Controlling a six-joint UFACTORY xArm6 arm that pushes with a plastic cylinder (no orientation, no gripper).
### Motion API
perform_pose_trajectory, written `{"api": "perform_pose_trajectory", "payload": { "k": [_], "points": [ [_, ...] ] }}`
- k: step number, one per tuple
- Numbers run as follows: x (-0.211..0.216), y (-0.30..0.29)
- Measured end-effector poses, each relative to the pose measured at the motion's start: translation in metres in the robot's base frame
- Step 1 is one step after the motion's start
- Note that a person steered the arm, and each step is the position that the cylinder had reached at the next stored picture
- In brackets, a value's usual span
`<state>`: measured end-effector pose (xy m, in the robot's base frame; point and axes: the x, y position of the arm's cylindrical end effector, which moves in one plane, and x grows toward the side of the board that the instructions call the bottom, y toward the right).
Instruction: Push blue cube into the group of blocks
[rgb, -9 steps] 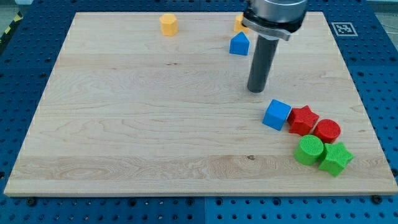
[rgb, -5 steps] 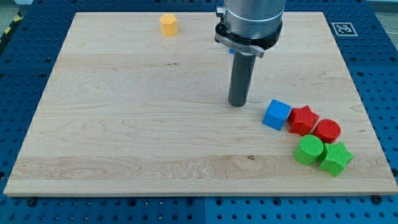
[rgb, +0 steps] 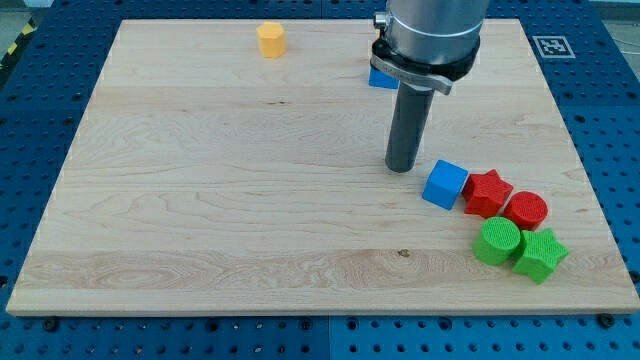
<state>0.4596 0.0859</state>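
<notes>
The blue cube (rgb: 445, 185) lies at the right of the wooden board (rgb: 200, 200), touching the red star (rgb: 487, 192) on its right. The red cylinder (rgb: 526, 210), green cylinder (rgb: 497, 241) and green star (rgb: 540, 254) sit tightly together beyond it. My tip (rgb: 402, 167) rests on the board just to the upper left of the blue cube, a small gap away.
A yellow hexagonal block (rgb: 271, 40) stands near the view's top. A second blue block (rgb: 380, 76) shows partly behind the arm near the top edge. The board's right edge lies close to the group of blocks.
My tip moved left away from the blue cube, then came back right toward it. The blocks have not moved.
</notes>
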Motion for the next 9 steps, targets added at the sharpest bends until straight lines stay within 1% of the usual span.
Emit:
{"api": "perform_pose_trajectory", "payload": {
  "k": [2, 3, 4, 7, 8, 9],
  "points": [
    [0.036, 0.051],
    [0.036, 0.045],
    [0.025, 0.028],
    [0.0, 0.024],
    [-0.013, 0.024],
    [-0.037, 0.024]
  ]
}}
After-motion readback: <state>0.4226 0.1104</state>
